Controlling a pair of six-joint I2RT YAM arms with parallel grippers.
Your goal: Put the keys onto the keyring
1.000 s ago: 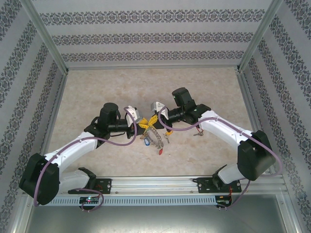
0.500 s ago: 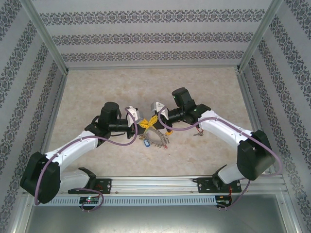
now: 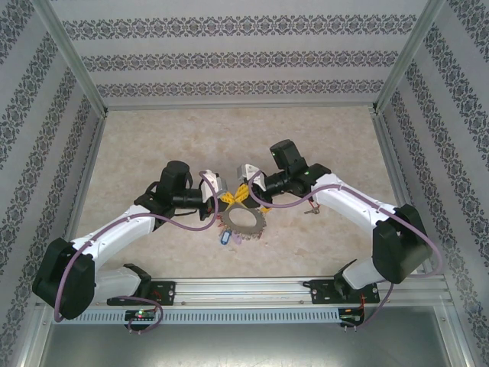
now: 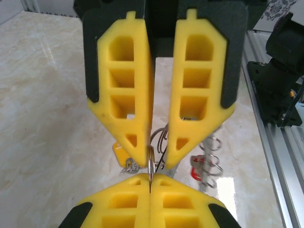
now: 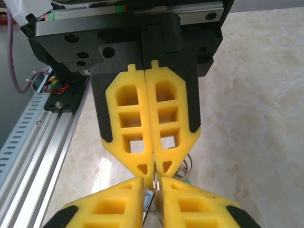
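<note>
Marbled tabletop (image 3: 153,138), patterned walls (image 3: 229,61)

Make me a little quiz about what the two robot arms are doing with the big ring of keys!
1. True or false: the left tool is wide open.
2. Which tool's jaws stand slightly apart? A) left tool B) right tool
3. Fill in: the left tool pinches the thin metal edge of the ____.

Key
1. False, it is shut.
2. B.
3. keyring
</note>
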